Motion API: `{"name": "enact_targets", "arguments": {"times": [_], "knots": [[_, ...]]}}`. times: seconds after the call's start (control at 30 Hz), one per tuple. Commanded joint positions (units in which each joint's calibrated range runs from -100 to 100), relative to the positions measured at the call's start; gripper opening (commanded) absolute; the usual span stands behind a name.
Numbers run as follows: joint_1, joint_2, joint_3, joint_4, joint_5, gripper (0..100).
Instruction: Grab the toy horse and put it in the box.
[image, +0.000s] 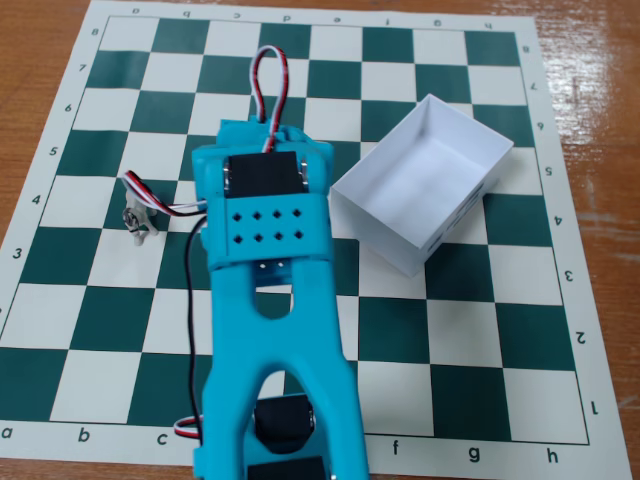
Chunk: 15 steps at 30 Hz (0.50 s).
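The toy horse (137, 228), a tiny grey-white figurine, stands on the chessboard's left side around rank 4, with the arm's red, white and black wires crossing just over its top. The box (470, 205), a white shallow tray, sits empty at the right of the board. My blue arm (265, 215) stretches up the middle of the fixed view, and its wrist block lies between the horse and the box, about one square to the right of the horse. The gripper's fingers are hidden beneath the wrist block, so how they stand is unseen.
The green-and-white chessboard mat (500, 330) lies on a brown wooden table (600, 90). The box's near-left corner is close to the arm's right flank. Bare squares lie left and below the horse.
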Motion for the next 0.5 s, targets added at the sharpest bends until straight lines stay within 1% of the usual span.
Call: {"name": "enact_targets", "arguments": {"times": [0.0, 0.1, 0.2, 0.33, 0.47], "knots": [[-5.2, 3.0, -5.5, -1.8, 0.2, 6], [-9.2, 6.6, -7.6, -4.3, 0.2, 6], [-12.3, 9.6, -7.9, -9.9, 0.0, 6], [-15.1, 14.0, -9.3, -13.7, -0.8, 7], [-17.2, 16.8, -7.8, -18.0, -0.9, 9]]}}
